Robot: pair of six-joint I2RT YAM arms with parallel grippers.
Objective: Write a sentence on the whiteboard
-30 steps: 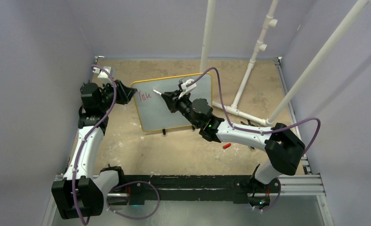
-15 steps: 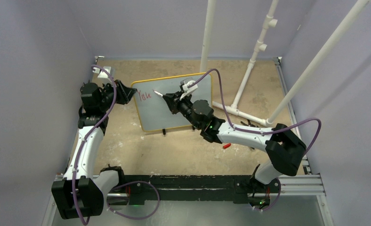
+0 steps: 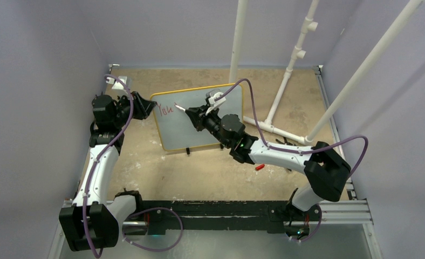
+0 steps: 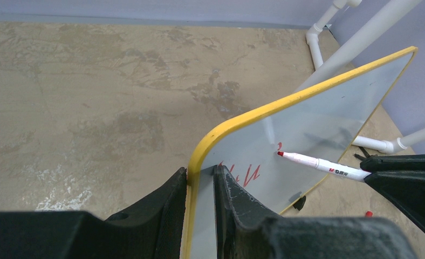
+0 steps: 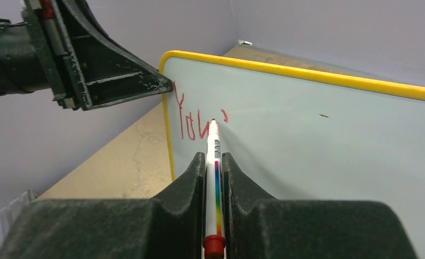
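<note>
Whiteboard (image 3: 173, 129) stands tilted on the tan table (image 3: 189, 172), toward the far left. Left gripper (image 4: 200, 175) is clamped tight on its yellow side edge; right gripper (image 5: 214, 162) pinches a marker (image 4: 321, 162) (red tip at the board face, just past the red "You").

Light: even, diffuse, moderately bright | Shadows: soft, faint on table (image 3: 199, 172) | Sheen: dull grey reflections on whiteboard (image 4: 318, 118) | Focus: marker (image 5: 214, 143) crisp; left gripper (image 4: 200, 175), right gripper (image 5: 214, 162) soft along bottom of wrist views | Top view: sharp.
</note>
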